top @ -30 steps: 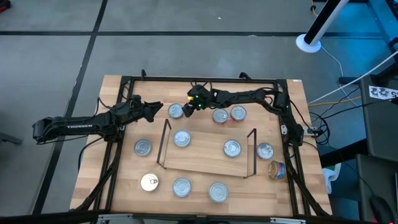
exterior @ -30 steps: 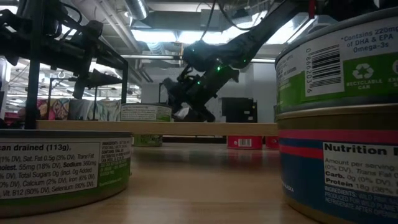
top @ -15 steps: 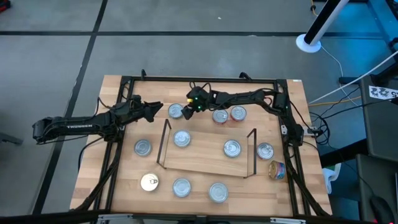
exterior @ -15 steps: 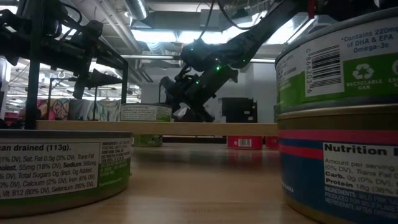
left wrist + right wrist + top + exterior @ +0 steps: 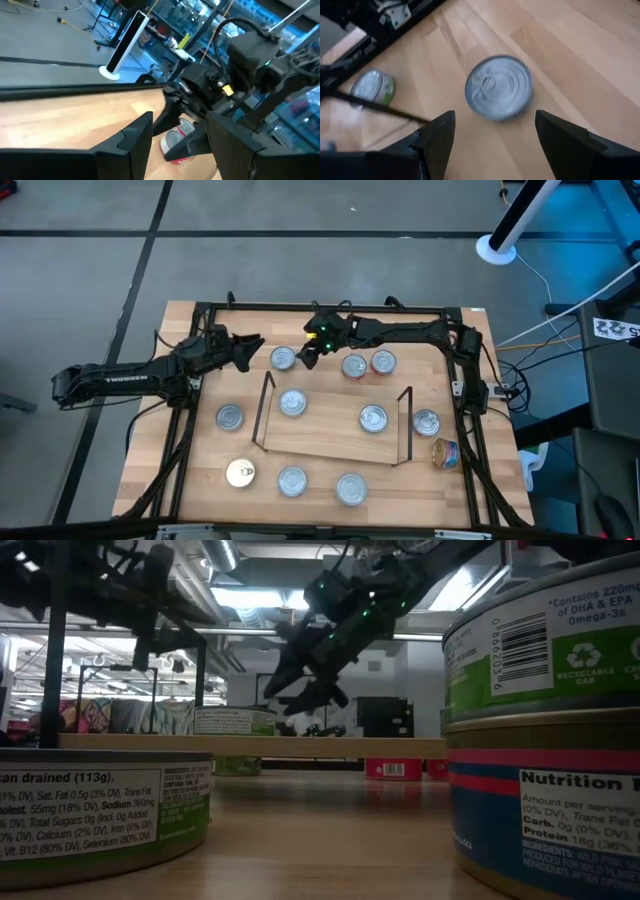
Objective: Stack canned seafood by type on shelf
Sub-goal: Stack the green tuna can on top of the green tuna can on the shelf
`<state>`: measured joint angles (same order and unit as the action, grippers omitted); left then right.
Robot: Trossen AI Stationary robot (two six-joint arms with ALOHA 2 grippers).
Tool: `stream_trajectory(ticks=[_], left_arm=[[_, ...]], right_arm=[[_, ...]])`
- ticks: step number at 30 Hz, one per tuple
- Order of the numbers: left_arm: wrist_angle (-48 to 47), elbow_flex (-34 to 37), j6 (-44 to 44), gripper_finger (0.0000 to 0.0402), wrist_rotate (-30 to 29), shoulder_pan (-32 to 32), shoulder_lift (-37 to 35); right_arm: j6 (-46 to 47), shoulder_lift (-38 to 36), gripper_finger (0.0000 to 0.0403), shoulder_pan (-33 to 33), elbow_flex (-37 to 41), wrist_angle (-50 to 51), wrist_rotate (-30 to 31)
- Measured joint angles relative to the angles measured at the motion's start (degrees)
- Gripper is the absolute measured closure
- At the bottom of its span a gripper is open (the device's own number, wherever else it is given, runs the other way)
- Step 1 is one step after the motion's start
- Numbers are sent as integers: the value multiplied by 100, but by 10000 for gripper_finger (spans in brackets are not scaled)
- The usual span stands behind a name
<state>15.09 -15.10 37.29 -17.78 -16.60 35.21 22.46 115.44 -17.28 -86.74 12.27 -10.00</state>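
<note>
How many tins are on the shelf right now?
2. One tin lies near the shelf's left end, the other tin near its right end. Neither is stacked. The rest lie on the table around it; one is hidden under another.

Silver-topped tins (image 5: 292, 402), one gold-topped tin (image 5: 239, 472), light-wood shelf (image 5: 335, 433).

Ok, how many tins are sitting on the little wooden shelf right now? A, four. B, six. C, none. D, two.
D: the high view shows just two silver-topped tins on the shelf, the left tin and the right tin; the other tins lie on the tabletop around it.
</note>
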Motion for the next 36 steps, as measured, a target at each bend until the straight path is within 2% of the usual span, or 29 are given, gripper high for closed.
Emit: stream_trajectory(ticks=[5,9,15,19,27,36], left_arm=[[-942,-697,8,222,29,-63,656],[-1895,-1395,12,222,337,-310,1300],[-3455,-2458,16,222,1279,-956,2283],[-4335,-2884,-10,222,1842,-1453,2885],[-4454,-2936,-408,222,3107,-2228,4112],[-4393,-2936,-639,222,3385,-2632,5086]], right_arm=[[-359,-508,130,-2,2,787,206],[-573,-972,130,-2,2,1306,302],[-926,-1757,130,-2,2,2020,304],[-1144,-2246,130,0,2,2518,317],[-2000,-2800,130,0,2,3105,349],[-2135,-2773,130,0,28,3317,511]])
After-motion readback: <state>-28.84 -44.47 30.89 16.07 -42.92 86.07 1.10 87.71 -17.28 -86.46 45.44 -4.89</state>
